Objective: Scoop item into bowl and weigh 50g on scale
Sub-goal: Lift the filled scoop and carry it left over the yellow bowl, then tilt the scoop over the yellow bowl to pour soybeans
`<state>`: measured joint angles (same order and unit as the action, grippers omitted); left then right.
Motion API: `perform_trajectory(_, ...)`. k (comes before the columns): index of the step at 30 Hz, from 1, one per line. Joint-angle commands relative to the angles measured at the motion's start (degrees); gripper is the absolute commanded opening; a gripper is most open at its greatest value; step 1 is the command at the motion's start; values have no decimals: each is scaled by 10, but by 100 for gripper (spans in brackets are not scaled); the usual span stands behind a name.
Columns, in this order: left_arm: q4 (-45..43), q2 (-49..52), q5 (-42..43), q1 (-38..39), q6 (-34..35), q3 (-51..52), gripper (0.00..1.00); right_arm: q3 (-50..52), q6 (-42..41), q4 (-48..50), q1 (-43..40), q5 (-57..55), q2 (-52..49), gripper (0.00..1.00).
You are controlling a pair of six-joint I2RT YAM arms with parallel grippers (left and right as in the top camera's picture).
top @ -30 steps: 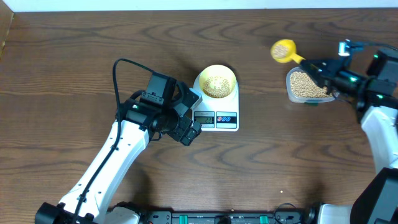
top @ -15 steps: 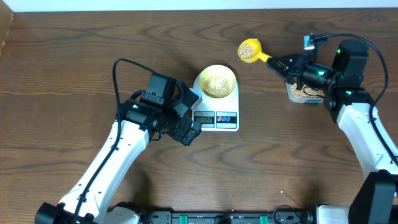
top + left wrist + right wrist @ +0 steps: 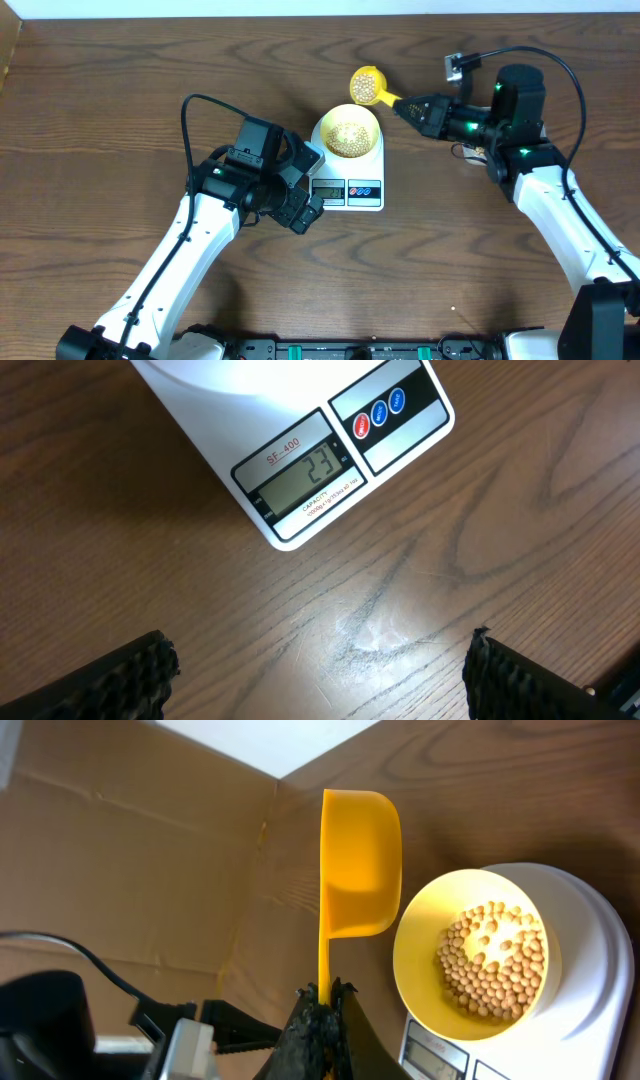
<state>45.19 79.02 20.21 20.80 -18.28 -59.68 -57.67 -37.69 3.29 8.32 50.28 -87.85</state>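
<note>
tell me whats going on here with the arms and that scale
The right fingers are shut on the handle of a yellow scoop, apparently loaded, which hangs just beside the bowl. The bowl sits on the scale and already holds a layer of beans. The display reads 23, short of the 50 g target. The left fingers are open and empty, hovering over the table at the scale's front.

The whole brown wooden table (image 3: 100, 100) is seen from directly above. The white flat digital scale (image 3: 300, 470) is framed closely downward from the left wrist and shared by all views.
</note>
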Motion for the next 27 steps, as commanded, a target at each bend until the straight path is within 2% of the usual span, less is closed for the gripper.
perform_trajectory(1, 2, -2, -4, 1, -10, 1, 94, -3, 42, 1, 13, -20, -3, 1)
perform_trajectory(4, 2, -2, -4, 1, -10, 1, 94, -3, 47, 1, 18, -39, -3, 1)
perform_trajectory(9, 2, -2, -4, 1, -10, 1, 94, -3, 117, 1, 31, -49, -3, 1)
perform_trajectory(16, 2, -2, -4, 1, -10, 1, 94, -3, 170, -33, 54, -113, -3, 1)
perform_trajectory(22, 2, -2, -4, 1, -10, 1, 94, -3, 243, -66, 61, -114, -3, 1)
perform_trajectory(27, 2, -2, -4, 1, -10, 1, 94, -3, 273, -74, 61, -115, -3, 1)
